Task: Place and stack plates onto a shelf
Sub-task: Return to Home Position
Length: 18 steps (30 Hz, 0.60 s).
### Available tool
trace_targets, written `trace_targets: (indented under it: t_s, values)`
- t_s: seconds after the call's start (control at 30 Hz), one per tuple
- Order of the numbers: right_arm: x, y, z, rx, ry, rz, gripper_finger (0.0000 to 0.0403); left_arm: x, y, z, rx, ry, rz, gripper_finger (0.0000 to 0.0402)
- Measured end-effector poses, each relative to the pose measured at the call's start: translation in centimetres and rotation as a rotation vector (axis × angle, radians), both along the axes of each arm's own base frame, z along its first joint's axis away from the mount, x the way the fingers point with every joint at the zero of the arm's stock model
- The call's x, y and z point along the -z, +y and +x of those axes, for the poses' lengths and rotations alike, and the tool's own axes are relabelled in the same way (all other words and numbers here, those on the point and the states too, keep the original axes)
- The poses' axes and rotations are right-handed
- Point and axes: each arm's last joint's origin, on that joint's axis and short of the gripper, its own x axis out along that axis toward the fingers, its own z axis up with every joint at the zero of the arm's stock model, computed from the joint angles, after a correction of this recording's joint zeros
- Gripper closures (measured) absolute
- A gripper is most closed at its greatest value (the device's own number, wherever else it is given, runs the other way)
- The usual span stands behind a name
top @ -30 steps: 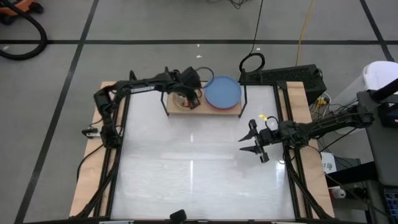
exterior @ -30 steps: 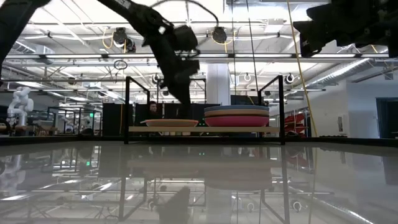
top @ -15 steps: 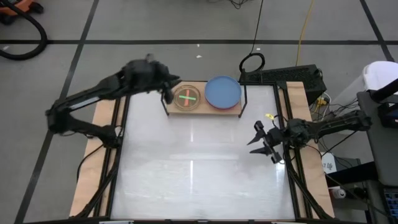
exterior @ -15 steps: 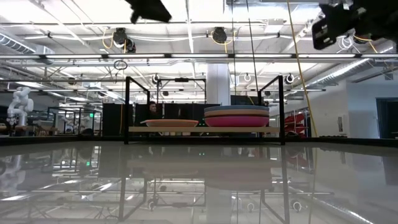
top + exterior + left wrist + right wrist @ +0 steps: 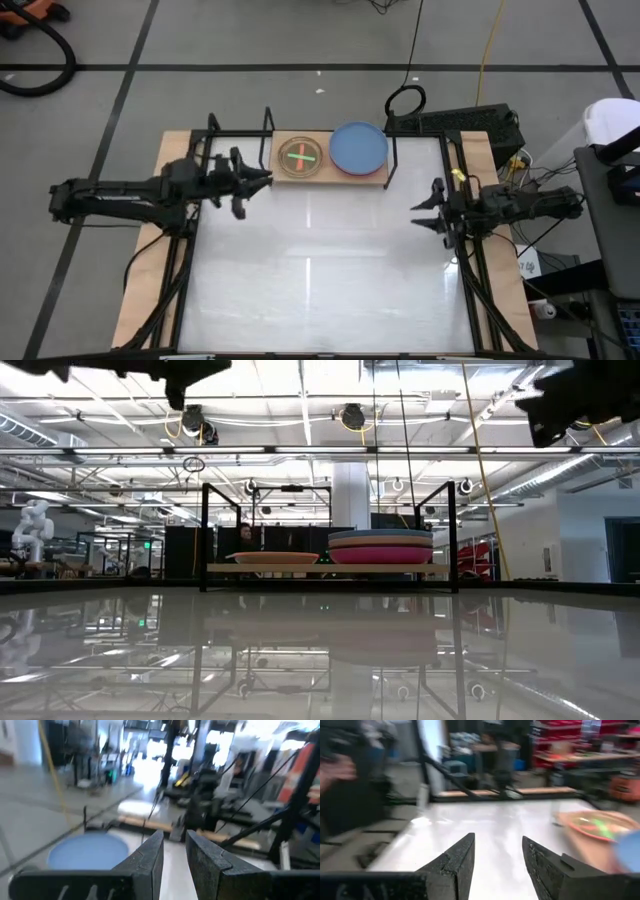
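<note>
The light-wood shelf [image 5: 328,177] stands at the table's far edge between thin black uprights. On its left half lies a salmon plate [image 5: 300,157] marked with a green and red cross. On its right half sits a stack of plates [image 5: 380,548], blue on top [image 5: 358,147] and hot pink at the bottom. My left gripper [image 5: 262,178] hangs in the air just left of the shelf, open by a narrow gap [image 5: 175,852], holding nothing. My right gripper [image 5: 424,211] is open [image 5: 497,855] and empty near the table's right edge.
The white tabletop [image 5: 320,270] spreads bare in front of the shelf. A black frame rail [image 5: 190,250] runs along each side of the table. Cables and a black box [image 5: 470,122] lie beyond the far right corner.
My left gripper has come away from the salmon plate on the shelf, risen and swung toward the table's left edge, and now points level at the shelf's left end. The plate has stayed on the shelf. My right gripper has drawn back toward the right edge.
</note>
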Motion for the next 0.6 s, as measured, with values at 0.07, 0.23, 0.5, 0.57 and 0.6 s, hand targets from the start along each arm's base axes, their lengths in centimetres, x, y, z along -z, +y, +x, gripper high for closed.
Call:
trace_targets:
  t_s: [0.07, 0.23, 0.5, 0.57, 0.6]
  values:
    - [0.0, -0.3, -0.5, 0.075, 0.027, -0.02, 0.0257, 0.7, -0.4, -0.6, 0.016, -0.054, 0.036, 0.0314]
    - [0.4, -0.7, -0.9, 0.174, 0.055, -0.045, 0.0257, 3.8, -0.8, -1.7, 0.032, -0.095, 0.05, 0.0314]
    - [5.8, -0.4, 0.7, 0.184, 0.112, 0.077, 0.0257, 10.0, -1.1, -3.0, 0.057, -0.123, -0.023, 0.0314]
    - [6.3, -0.3, 1.0, 0.181, 0.063, 0.091, 0.0257, 11.1, -1.2, -3.5, 0.064, -0.155, -0.036, 0.0314]
    - [6.0, -0.3, 1.0, 0.176, 0.028, 0.098, 0.0257, 11.6, -1.3, -3.8, 0.068, -0.17, -0.042, 0.0314]
